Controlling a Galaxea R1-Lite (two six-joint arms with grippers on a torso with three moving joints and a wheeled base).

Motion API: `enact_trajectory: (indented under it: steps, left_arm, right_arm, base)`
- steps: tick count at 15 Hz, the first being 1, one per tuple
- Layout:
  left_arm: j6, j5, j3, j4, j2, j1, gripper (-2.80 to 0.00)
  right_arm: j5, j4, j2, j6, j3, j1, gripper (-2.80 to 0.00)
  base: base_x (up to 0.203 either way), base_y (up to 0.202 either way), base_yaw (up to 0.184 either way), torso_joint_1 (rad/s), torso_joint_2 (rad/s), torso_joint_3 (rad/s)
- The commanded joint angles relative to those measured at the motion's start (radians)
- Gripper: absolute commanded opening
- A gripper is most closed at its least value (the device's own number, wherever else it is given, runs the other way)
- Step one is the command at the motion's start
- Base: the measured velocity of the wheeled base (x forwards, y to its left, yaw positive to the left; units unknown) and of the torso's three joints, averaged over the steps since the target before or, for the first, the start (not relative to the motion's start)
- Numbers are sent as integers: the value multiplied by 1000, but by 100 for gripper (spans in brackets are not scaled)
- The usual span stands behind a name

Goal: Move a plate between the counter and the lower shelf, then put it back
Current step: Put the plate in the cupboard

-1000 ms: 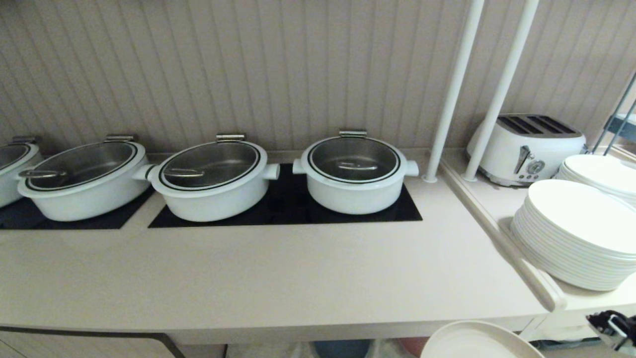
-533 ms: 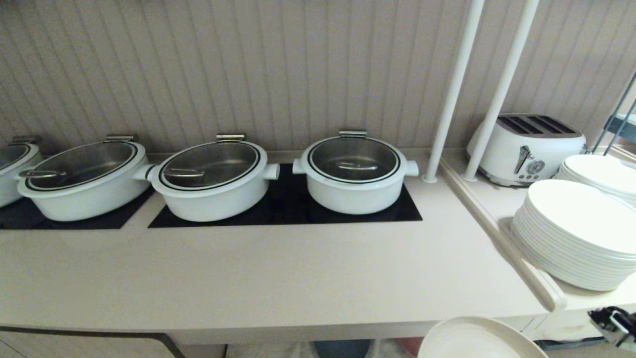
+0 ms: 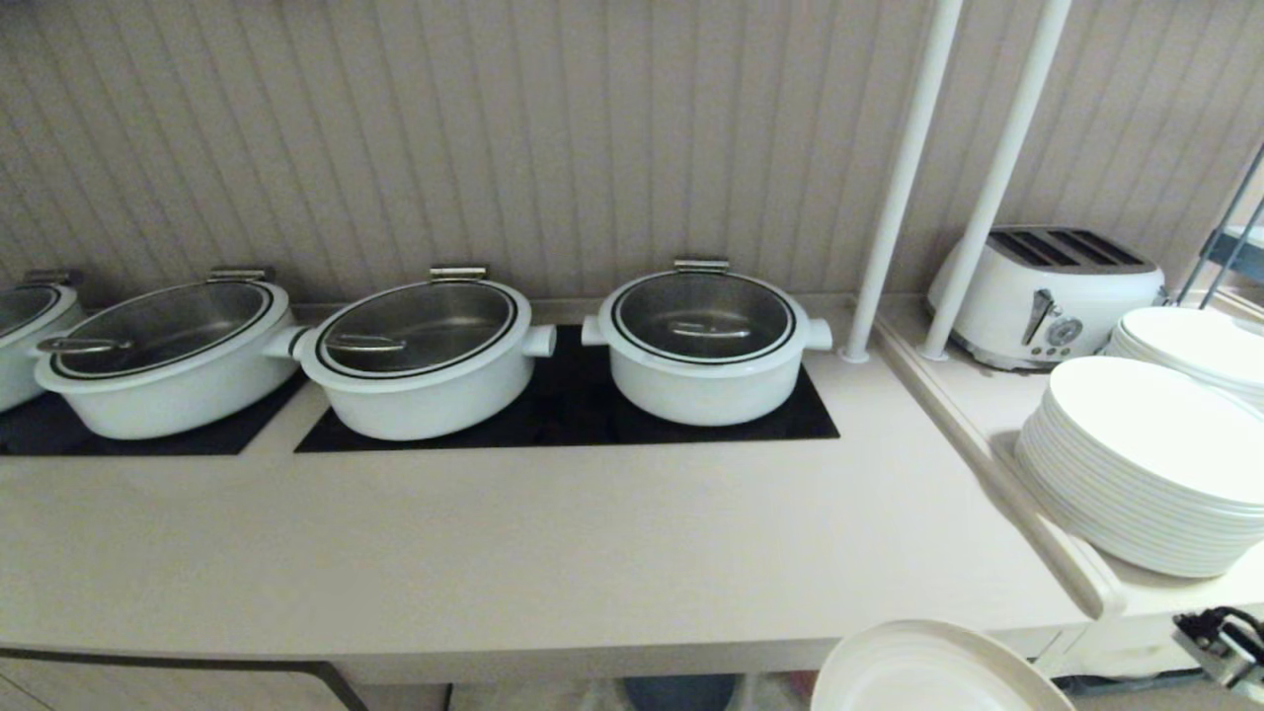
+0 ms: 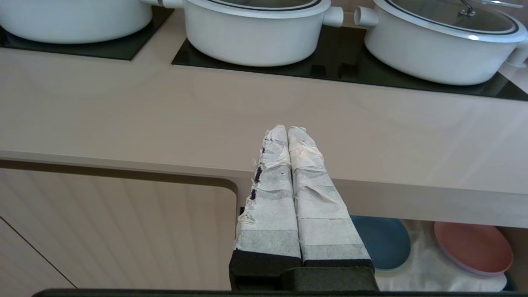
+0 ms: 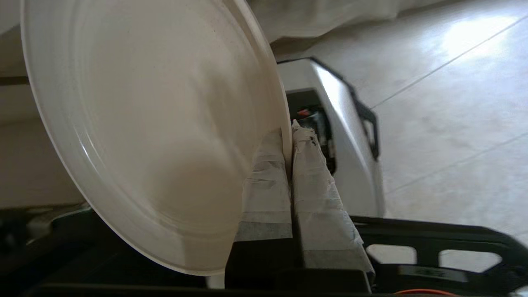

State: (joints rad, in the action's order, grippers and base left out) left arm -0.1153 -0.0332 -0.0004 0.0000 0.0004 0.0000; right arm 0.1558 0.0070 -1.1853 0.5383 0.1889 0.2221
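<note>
Right pincer [image 5: 288, 142] clamped on small matte cream-beige round plate [image 5: 156, 123] rim; lift level, clear pale beige worktop [image 3: 553, 553] edge above

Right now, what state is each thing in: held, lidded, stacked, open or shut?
plate: held by its rim, below the counter's front edge.
right gripper: shut on the plate.
left gripper: shut, empty, before the counter.
pots: lids on.
white plates: stacked.
blue plate, pink plate: lying in the lower shelf.

Right pincer [image 5: 288, 136] clamped tight; left pincer [image 4: 287, 131] closed, idle.
</note>
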Motion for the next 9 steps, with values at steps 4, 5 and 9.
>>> enact_trajectory:
  steps: [4, 5, 9]
  left_arm:
    - [-1, -1, 0, 0, 0, 0, -280]
    - [-1, -1, 0, 0, 0, 0, -280]
    - [-1, -1, 0, 0, 0, 0, -280]
  right_arm:
    - [4, 33, 36, 3, -6, 0, -280]
    - [4, 36, 36, 3, -7, 0, -280]
    - [3, 33, 39, 3, -25, 0, -280]
  base:
    - [0, 0, 0, 0, 0, 0]
    - [0, 0, 0, 0, 0, 0]
    - [0, 0, 0, 0, 0, 0]
